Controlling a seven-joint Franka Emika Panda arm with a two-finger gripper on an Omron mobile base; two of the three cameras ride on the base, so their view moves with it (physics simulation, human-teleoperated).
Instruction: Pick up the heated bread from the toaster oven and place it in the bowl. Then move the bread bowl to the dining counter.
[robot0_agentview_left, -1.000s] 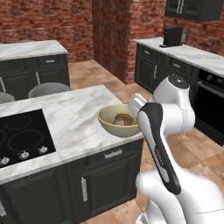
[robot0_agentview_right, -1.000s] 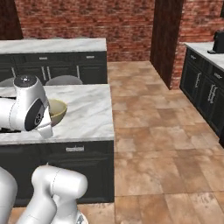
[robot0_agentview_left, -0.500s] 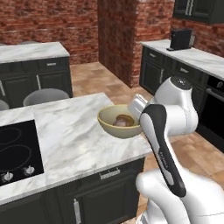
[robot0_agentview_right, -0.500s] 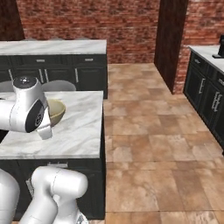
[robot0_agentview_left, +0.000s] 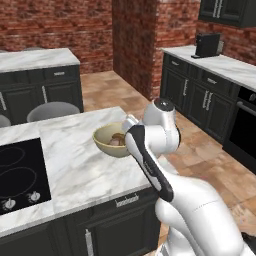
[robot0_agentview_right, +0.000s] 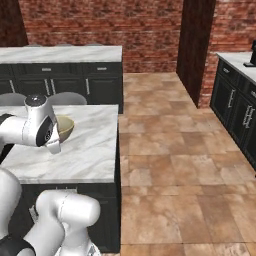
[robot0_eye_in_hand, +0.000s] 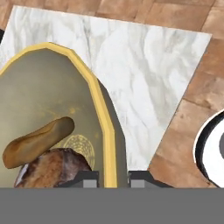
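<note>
Two jaws pinch the bowl rim between them; bread inside, left of gripper.

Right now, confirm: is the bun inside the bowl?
Yes, the golden bun lies inside the bowl beside a darker brown piece, in the hand view.

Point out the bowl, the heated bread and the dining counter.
bowl (robot0_eye_in_hand: 101, 114), hand view, on its yellow rim.
heated bread (robot0_eye_in_hand: 37, 142), hand view, on its golden top.
dining counter (robot0_agentview_left: 80, 165), left base view, on bare marble beside the cooktop.

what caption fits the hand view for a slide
Gripper clamps bowl rim, bun inside, above dining counter.
</note>
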